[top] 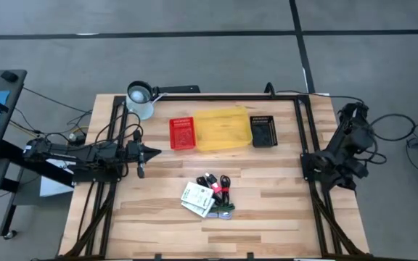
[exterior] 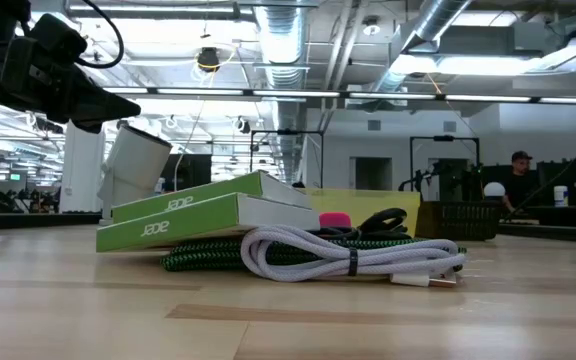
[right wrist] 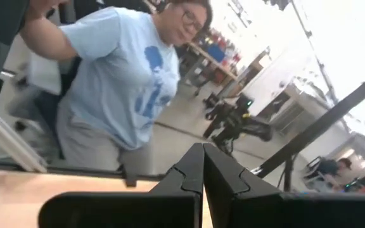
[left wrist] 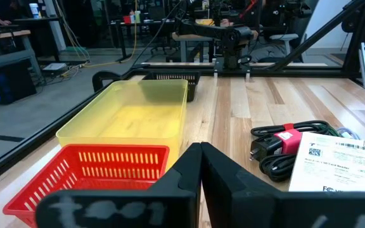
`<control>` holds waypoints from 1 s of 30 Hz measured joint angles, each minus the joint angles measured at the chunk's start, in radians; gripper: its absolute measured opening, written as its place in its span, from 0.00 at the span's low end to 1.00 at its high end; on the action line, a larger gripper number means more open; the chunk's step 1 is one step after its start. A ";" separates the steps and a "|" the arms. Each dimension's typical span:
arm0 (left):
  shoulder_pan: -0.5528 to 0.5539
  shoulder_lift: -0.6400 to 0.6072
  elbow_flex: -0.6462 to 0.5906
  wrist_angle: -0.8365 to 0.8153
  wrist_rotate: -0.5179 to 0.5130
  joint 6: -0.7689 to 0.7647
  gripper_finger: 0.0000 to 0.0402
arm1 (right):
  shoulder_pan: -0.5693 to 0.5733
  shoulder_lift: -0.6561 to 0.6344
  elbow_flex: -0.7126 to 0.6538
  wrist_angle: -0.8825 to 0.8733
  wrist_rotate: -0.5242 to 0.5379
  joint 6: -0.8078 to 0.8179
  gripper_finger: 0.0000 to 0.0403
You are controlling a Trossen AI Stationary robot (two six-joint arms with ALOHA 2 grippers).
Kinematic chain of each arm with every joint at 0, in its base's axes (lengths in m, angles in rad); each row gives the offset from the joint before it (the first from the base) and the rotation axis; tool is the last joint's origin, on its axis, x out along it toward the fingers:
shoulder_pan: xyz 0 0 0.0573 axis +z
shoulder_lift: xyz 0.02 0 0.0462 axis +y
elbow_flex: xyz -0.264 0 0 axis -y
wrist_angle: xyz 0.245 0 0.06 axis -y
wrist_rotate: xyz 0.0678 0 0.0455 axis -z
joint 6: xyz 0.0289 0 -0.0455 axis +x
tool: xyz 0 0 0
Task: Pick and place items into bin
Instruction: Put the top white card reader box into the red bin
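Observation:
The items lie in a small pile (top: 209, 196) on the wooden table, near its middle front: white packets with green print (exterior: 208, 215), a coiled white cord (exterior: 348, 255), a green-black braided cord (exterior: 203, 260), black cords (left wrist: 277, 142) and a red-pink piece (left wrist: 290, 138). A yellow bin (top: 223, 129) stands toward the far edge, with nothing showing in it. My left gripper (top: 151, 152) hovers shut at the table's left, pointing level toward the bins and touching nothing. My right gripper (right wrist: 203, 155) is shut and held up at the right edge, away from the items.
A red basket (top: 182, 133) and a black basket (top: 263, 130) flank the yellow bin. A white lamp (top: 141, 98) sits at the far left corner. A black frame (top: 216, 96) rims the table. A person in a light blue shirt (right wrist: 119, 76) stands beyond the table.

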 joint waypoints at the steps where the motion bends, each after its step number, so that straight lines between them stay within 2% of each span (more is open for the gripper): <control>1: 0.000 0.000 0.000 0.000 0.000 0.000 0.00 | 0.000 0.000 0.000 0.008 0.000 0.017 0.00; 8: 0.000 0.000 0.000 0.000 0.000 0.000 0.00 | -0.009 0.000 0.000 0.169 0.022 0.063 0.00; 15: 0.000 0.000 0.000 0.000 0.000 0.000 0.00 | -0.014 0.000 0.000 0.289 0.042 -0.053 0.00; 22: 0.000 0.000 0.000 0.000 0.000 0.000 0.00 | -0.014 0.028 0.000 0.389 0.063 -0.066 0.00; 25: 0.000 0.000 0.000 0.000 0.000 0.000 0.00 | -0.014 0.086 0.000 0.492 0.160 -0.068 0.00; 30: 0.000 0.000 0.000 0.000 0.000 0.000 0.00 | -0.014 0.214 0.000 0.666 0.417 -0.152 0.00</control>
